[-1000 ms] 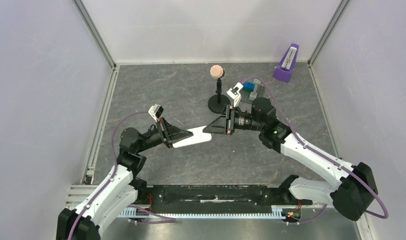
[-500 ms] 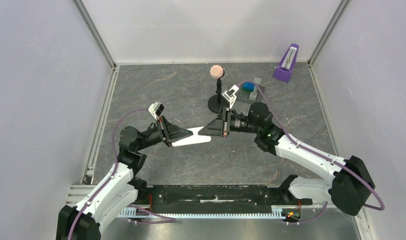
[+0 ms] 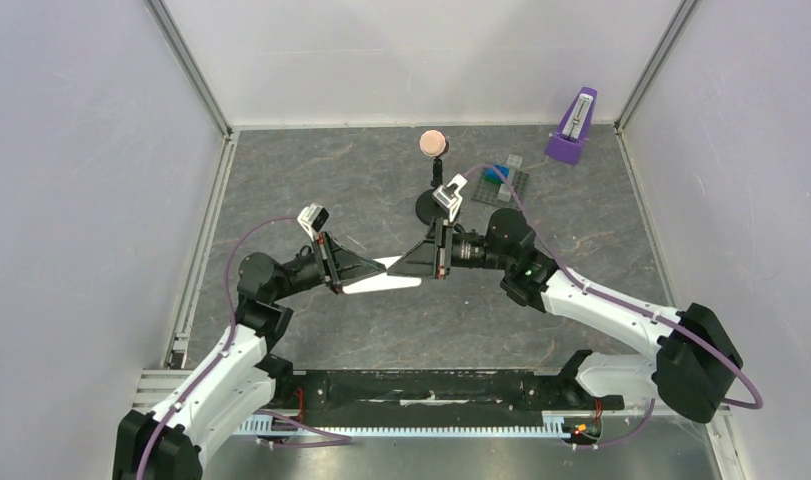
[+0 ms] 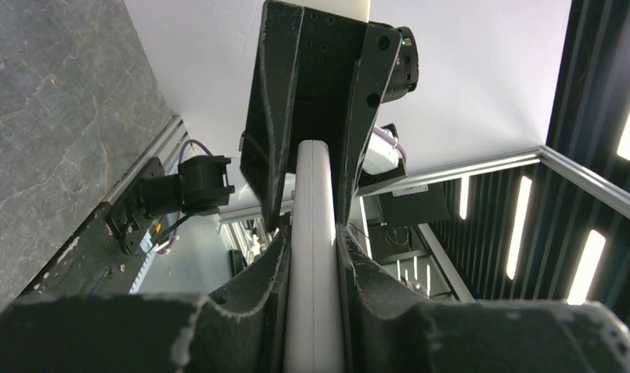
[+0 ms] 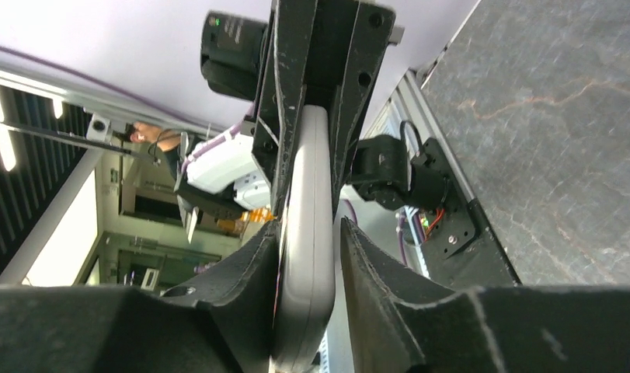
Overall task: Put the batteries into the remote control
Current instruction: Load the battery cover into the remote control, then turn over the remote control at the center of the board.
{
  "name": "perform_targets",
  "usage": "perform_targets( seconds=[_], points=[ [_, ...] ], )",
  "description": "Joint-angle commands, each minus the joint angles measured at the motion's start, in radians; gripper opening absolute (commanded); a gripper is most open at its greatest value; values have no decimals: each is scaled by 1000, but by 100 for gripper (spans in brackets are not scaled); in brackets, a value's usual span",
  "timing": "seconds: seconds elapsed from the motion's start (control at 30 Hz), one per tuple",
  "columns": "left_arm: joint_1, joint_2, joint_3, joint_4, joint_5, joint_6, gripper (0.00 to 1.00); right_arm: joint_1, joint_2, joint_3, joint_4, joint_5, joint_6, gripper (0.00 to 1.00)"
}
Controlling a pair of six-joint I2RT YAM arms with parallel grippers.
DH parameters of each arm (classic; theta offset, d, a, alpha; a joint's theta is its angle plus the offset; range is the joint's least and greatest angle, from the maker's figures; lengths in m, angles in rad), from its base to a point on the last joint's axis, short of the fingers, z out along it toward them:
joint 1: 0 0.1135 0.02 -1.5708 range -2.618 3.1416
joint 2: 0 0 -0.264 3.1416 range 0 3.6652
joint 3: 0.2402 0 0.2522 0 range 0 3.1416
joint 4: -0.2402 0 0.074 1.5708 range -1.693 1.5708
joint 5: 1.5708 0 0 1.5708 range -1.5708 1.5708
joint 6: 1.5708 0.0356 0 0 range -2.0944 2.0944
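The white remote control [image 3: 389, 278] is held in the air, edge-on, between my two arms. My left gripper [image 3: 378, 270] is shut on its left end; in the left wrist view both pads press the remote [image 4: 313, 179]. My right gripper [image 3: 409, 262] surrounds the remote's other end. In the right wrist view the remote [image 5: 311, 194] lies against the left finger [image 5: 249, 264], with a gap to the right finger [image 5: 374, 264], so the jaws stand open. The batteries are out of view.
A black stand with a pink ball [image 3: 434, 143] rises just behind the right gripper. A grey plate with blue blocks [image 3: 506, 178] and a purple metronome [image 3: 573, 125] sit at the back right. A black rail [image 3: 431, 385] runs along the near edge.
My right gripper has moved left and slid over the remote's free end. The left gripper and the remote have stayed almost still.
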Motion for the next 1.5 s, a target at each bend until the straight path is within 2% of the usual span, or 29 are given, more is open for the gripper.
perform_targets(
  seconds=[0.0,0.1,0.2,0.37,0.43,0.53,0.73,0.8,0.97,1.07,1.23,1.27,1.3,1.37,1.43,1.47],
  points=[
    [-23,-8,93,63,9,1,2,57,17,-4,-63,28,-66,44],
    [-23,-23,130,-126,35,136,2,47,-20,20,-93,38,-93,61],
    [-22,-34,173,-281,66,272,2,16,-65,33,-123,11,-115,67],
    [-22,-35,288,-623,132,574,2,-19,-138,60,-225,-58,-231,71],
    [-23,-29,311,-687,161,634,2,-20,-138,100,-296,-96,-308,72],
    [-23,-16,324,-689,211,678,2,-20,-122,151,-393,-149,-419,71],
    [-23,19,362,-707,297,738,2,-10,-73,145,-404,-238,-520,63],
    [-22,31,381,-762,306,781,2,2,-63,149,-419,-253,-558,61],
    [-23,54,398,-822,333,839,2,26,-21,194,-555,-242,-702,56],
    [-23,53,399,-822,349,849,2,36,0,191,-554,-241,-712,43],
    [-24,50,381,-823,378,861,2,51,16,160,-479,-248,-666,27],
    [-24,51,377,-824,380,863,4,54,16,145,-427,-255,-639,23],
    [-23,52,374,-824,379,864,11,56,13,129,-396,-262,-616,18],
    [-23,53,372,-826,370,874,35,57,12,106,-359,-252,-587,7],
    [-24,51,377,-831,346,885,58,56,10,93,-362,-233,-581,0],
    [-23,49,382,-838,325,894,75,55,8,87,-372,-212,-581,0]
  ],
)
